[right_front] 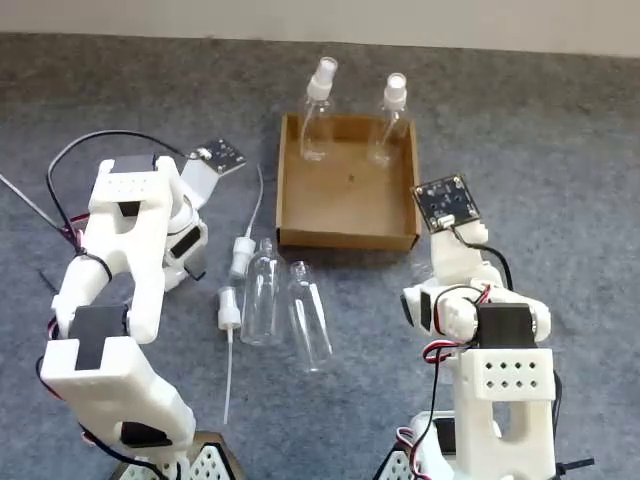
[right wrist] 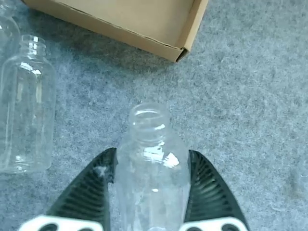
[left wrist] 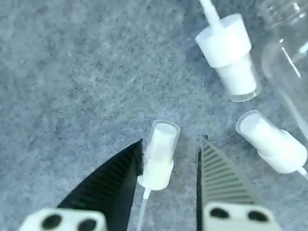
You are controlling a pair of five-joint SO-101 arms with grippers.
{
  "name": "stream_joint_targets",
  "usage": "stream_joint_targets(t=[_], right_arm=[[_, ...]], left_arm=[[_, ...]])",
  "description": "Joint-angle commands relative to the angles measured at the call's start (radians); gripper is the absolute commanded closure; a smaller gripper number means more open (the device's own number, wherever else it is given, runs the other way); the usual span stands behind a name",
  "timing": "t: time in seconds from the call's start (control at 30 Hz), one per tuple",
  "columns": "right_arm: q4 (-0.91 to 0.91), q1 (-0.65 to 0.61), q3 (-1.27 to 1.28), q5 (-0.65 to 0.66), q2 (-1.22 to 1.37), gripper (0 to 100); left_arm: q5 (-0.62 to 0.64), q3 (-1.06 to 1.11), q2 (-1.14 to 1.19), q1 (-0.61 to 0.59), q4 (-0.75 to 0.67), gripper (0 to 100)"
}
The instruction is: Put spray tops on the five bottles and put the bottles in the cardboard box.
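My left gripper (left wrist: 171, 142) is open low over the grey carpet, with a white spray top (left wrist: 160, 155) between its fingers, touching one finger and clear of the other. Two more spray tops (left wrist: 231, 57) (left wrist: 272, 142) lie just beyond, next to a clear bottle (left wrist: 288, 48). My right gripper (right wrist: 152, 153) is shut on an uncapped clear bottle (right wrist: 150, 173), just in front of the cardboard box (right wrist: 144, 19) corner. From above, two uncapped bottles (right_front: 260, 290) (right_front: 308, 315) lie side by side before the box (right_front: 345, 238). Two capped bottles (right_front: 318, 115) (right_front: 390, 120) stand at the box's far wall.
The left arm (right_front: 130, 260) stands to the left of the loose tops (right_front: 241, 255) (right_front: 229, 308); the right arm (right_front: 480, 330) stands right of the lying bottles. A long dip tube (right_front: 228, 380) trails toward the front. Black cables (right_front: 70, 160) loop at the far left.
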Motion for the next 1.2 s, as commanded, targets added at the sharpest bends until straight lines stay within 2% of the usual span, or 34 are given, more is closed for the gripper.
stream_joint_targets(t=[0.0,0.2,0.4,0.87,1.03,1.17], right_arm=[[0.007,-0.007,-0.005,-0.008,-0.025,99.5],[0.007,-0.007,-0.005,-0.008,-0.025,99.4],[0.007,-0.007,-0.005,-0.008,-0.025,99.4],[0.007,-0.005,-0.005,-0.008,-0.025,99.4],[0.015,-0.005,-0.005,-0.008,-0.025,99.4],[0.028,-0.005,-0.007,-0.008,-0.025,99.4]], left_arm=[[0.009,-0.012,-0.031,-0.013,-0.015,83],[0.009,0.039,0.028,-0.015,-0.049,83],[0.009,0.045,0.041,-0.022,-0.043,89],[0.009,0.116,0.041,-0.033,-0.049,89],[0.011,0.11,0.03,-0.099,-0.049,83],[0.002,0.093,0.03,-0.147,-0.043,84]])
